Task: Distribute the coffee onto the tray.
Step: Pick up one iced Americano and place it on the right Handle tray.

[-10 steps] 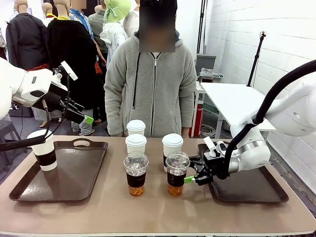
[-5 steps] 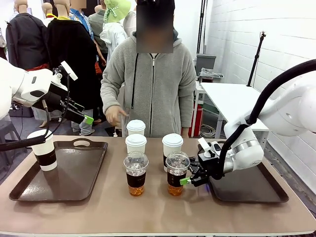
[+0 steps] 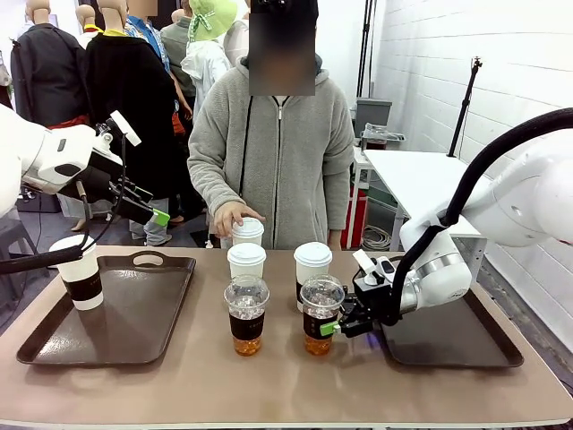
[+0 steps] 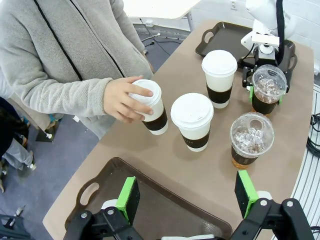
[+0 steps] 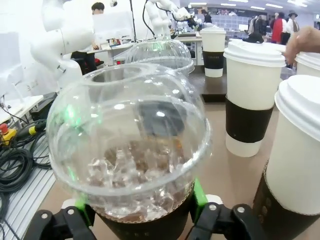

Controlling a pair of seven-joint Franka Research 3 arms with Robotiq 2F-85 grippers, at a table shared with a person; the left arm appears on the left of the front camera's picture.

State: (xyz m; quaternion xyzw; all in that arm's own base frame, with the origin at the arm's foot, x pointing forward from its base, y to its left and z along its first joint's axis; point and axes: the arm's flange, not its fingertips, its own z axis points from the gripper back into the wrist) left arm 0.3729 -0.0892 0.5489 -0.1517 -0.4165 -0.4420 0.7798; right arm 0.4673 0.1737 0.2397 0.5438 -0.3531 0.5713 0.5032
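We see the right pincer [image 3: 328, 325] clamped on the iced cup [image 3: 320, 296], on the counter [image 3: 269, 385] just beside the right tray [image 3: 457, 349], presumably to lift it over; left pincer [image 4: 187, 197] hangs apart, far off.

Even overhead light is filling the room; highlights are glinting on the domed cup [image 5: 130, 150], softly blurring, within the right gripper [image 5: 137, 212].

A robotics lab or test hall: white-painted block wall [image 3: 515, 54], a stand pole [image 3: 465, 103] by a white side table [image 3: 430, 184], and loose cables [image 5: 17, 167] on the floor beside the surface [image 3: 269, 385].
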